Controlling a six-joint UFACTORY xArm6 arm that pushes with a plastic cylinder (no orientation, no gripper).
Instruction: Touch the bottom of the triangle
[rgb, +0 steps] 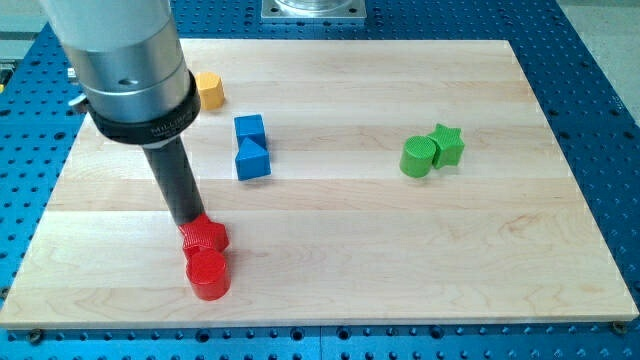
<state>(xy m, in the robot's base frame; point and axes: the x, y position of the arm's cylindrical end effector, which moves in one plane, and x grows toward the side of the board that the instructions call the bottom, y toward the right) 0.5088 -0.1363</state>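
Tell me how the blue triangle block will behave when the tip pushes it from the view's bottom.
The blue triangle block looks rigid and small, so it should slide on the smooth wooden board rather than tip. The blue cube touches its far side, so both would probably move together. An off-centre push may turn it. My tip sits by the red blocks, well short.

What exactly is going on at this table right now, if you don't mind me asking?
My tip rests at the upper edge of the red star-shaped block, just above the red cylinder. The blue triangle, below the blue cube, sits up and to the view's right, untouched on the wooden board.
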